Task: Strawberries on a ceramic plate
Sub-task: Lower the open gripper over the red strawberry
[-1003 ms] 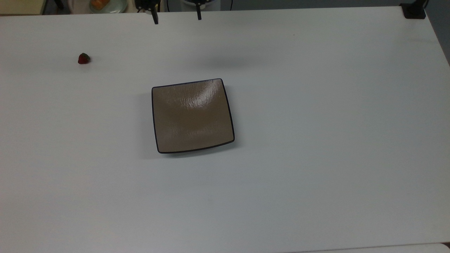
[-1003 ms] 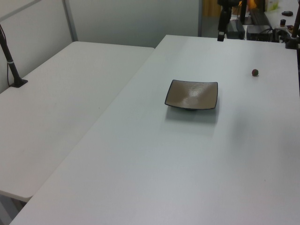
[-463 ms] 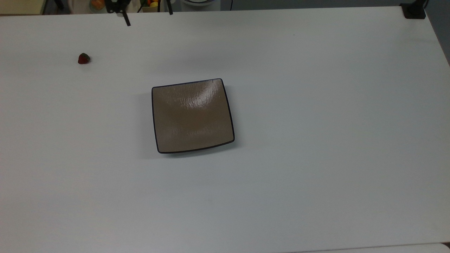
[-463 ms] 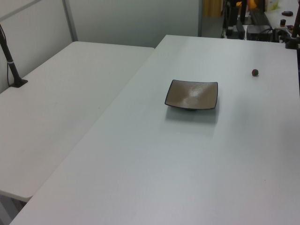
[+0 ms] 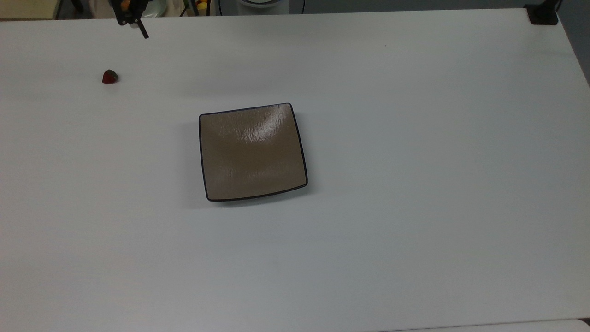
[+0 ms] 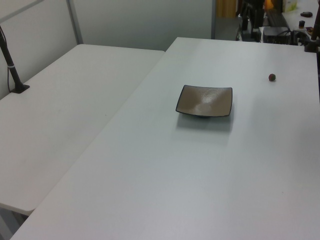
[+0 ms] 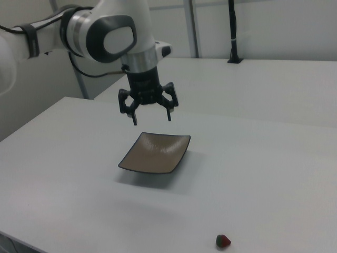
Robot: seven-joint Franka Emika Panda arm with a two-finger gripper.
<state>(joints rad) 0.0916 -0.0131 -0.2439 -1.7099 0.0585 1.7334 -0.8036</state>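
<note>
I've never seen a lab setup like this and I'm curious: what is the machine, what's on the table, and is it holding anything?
It is a white robot arm with a two-finger end effector, fingers open and holding nothing. Three fixed cameras watch it: one from above, two from the sides. On the white table sits a square glossy tan-brown ceramic plate, with nothing on it. A small red strawberry with a green cap lies on the table apart from the plate, toward the top view's left. In the right view, the end effector hangs in the air above the table.

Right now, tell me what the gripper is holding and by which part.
Nothing. The gripper hangs open and empty above the table; the strawberry lies untouched, apart from the ceramic plate.
</note>
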